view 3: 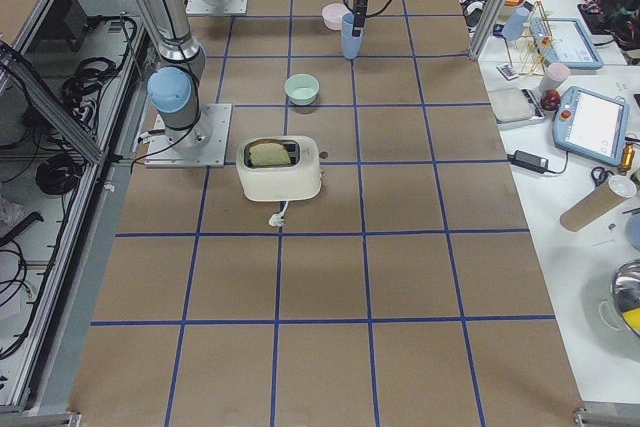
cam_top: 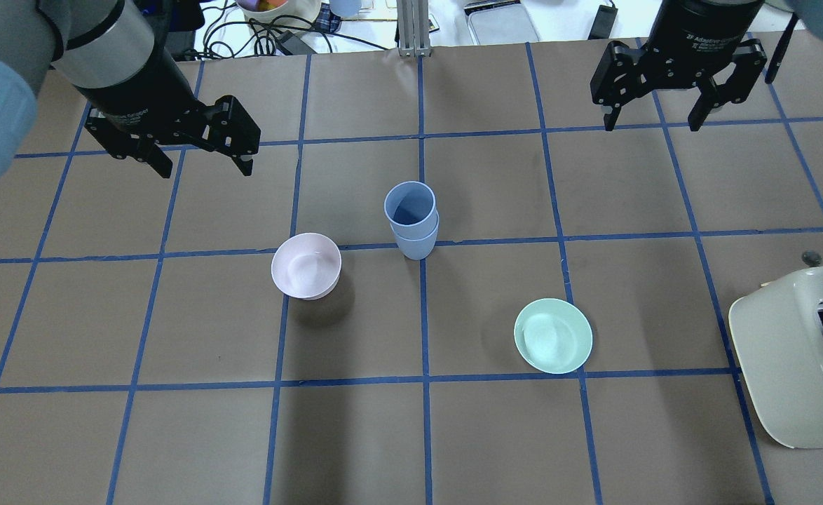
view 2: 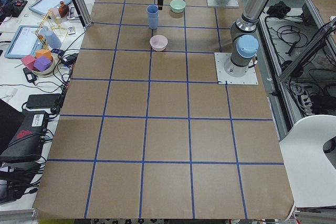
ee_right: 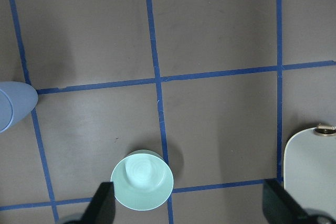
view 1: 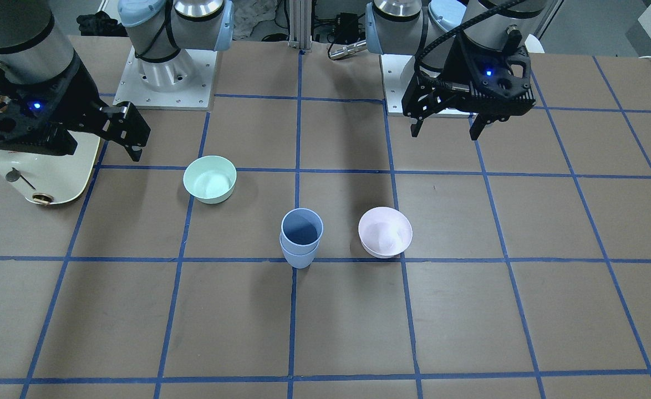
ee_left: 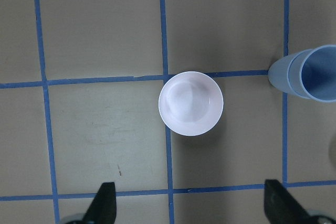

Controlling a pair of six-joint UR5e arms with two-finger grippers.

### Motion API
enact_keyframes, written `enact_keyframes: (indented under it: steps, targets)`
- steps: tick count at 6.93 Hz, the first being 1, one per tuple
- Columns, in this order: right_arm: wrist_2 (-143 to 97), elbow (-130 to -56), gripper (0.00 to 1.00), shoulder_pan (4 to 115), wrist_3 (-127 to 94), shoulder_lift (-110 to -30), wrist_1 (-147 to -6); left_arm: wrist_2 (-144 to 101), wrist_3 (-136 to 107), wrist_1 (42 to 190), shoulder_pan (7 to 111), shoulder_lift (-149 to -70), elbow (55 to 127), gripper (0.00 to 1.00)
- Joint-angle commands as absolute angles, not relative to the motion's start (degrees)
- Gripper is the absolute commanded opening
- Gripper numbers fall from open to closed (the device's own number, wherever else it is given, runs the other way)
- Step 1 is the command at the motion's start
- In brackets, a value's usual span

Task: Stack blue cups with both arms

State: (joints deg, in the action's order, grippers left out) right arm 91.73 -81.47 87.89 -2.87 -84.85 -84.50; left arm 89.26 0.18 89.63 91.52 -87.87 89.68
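The two blue cups [cam_top: 411, 219] stand nested one inside the other, upright, near the table's middle on a blue tape line. They also show in the front-facing view [view 1: 301, 237] and at the right edge of the left wrist view [ee_left: 310, 74]. My left gripper [cam_top: 205, 165] is open and empty, raised above the table, to the left of and beyond the stack. My right gripper [cam_top: 652, 126] is open and empty, raised far to the right of the stack. Neither gripper touches the cups.
A pale pink bowl [cam_top: 306, 266] sits just left of the stack and shows below the left wrist camera [ee_left: 191, 103]. A mint-green bowl [cam_top: 553, 335] sits nearer the robot on the right. A cream toaster [cam_top: 797, 365] stands at the right edge.
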Motion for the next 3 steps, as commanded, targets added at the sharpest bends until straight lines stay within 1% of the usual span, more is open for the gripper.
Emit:
enact_keyframes:
  steps: [1,3]
  targets:
    - [91.67,-82.18,1.00,87.89,-2.81,-85.52,-84.73,89.30,0.18,89.82,91.58,-87.80,89.65,1.00]
    - [91.67,-82.18,1.00,87.89,-2.90,-85.69,-84.73,89.30,0.18,89.74,91.50,-87.80,89.74,1.00]
